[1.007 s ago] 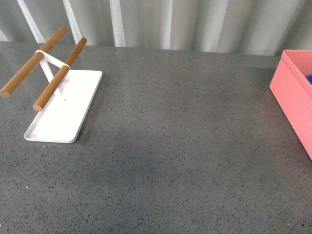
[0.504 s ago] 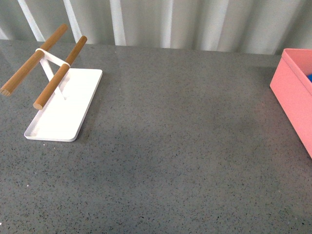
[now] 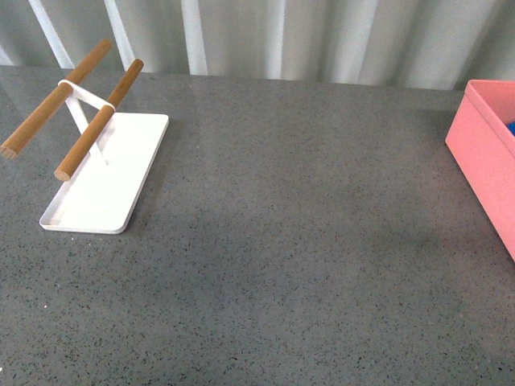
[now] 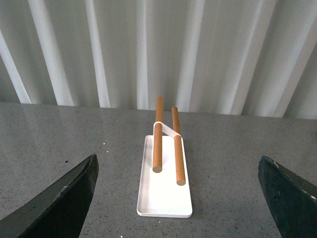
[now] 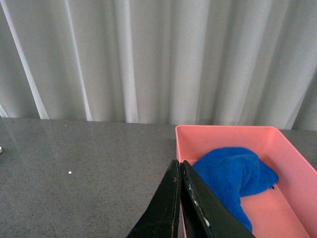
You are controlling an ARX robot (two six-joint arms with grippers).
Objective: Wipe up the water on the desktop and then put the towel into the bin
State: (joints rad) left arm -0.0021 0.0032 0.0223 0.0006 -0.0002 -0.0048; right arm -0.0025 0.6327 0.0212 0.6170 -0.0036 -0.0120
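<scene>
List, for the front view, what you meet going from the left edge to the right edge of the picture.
Two wooden rods on their stand → white tray → bare stretch of desktop → pink bin, with a sliver of blue towel at the edge.

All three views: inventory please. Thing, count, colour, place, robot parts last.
desktop: 1, dark grey speckled, spans every view
tray: 1, white, flat, on the desktop at front-view left
rods: 2, wooden brown, side by side on a white stand above the tray
bin: 1, salmon pink, on the desktop at front-view right edge
towel: 1, bright blue, lying crumpled inside the bin
curtain: 1, pale grey-white pleats, behind the desktop
left gripper: 1, dark, open, fingers wide apart, empty, facing the tray
right gripper: 1, dark, shut with fingers together, empty, at the bin's near wall
</scene>
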